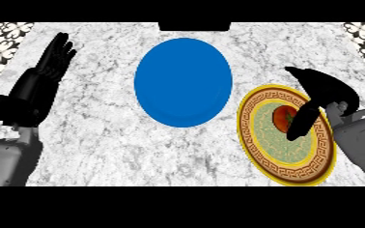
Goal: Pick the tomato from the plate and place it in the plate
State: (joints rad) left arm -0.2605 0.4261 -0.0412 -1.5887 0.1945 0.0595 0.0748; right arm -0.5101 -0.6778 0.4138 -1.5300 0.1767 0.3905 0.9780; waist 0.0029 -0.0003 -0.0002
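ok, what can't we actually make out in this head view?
- Tomato: partly hidden by the right hand; whether the fingers touch it is unclear.
- Patterned plate: its right rim is covered by the right forearm.
- Dark block at the counter's far edge: cut off by the view's top.

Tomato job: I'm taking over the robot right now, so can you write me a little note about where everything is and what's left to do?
Left hand: open, fingers up, resting at the counter's left edge.
Right hand: over the patterned plate, fingers reaching down at the tomato. It has not curled round the tomato yet, so count it as open.
Tomato: on the patterned plate at the right, not lifted.
Blue plate: in the middle of the counter, nothing on it.
Done: the reach to the tomato.
Left: grasp it, lift it, carry it left and set it on the blue plate.
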